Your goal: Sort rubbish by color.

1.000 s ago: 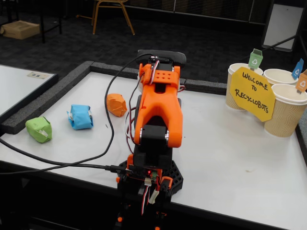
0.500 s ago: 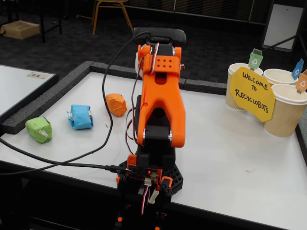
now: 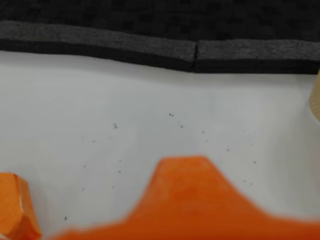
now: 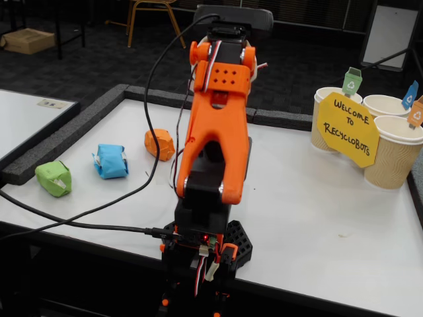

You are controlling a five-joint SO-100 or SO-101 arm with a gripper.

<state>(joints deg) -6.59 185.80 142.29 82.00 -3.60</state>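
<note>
Three wads in a row, all seen from the fixed camera

Green wad [image 4: 53, 178], blue wad [image 4: 110, 161], orange wad [image 4: 159, 144]; wrist view shows the blurred gripper [image 3: 182, 200], finger spacing unclear.

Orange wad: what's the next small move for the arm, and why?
Probably swing left, as the fixed view shows it, and lower toward the orange wad. It lies nearest the arm among the three wads, untouched on the table, and shows only at the wrist view's lower left corner. Nothing appears held, though the fingers are barely visible.

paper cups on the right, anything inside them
In the fixed view the rims, sides and small coloured flags of the three paper cups show. Their insides are hidden by the camera angle, and the yellow welcome sign covers part of their fronts.
</note>
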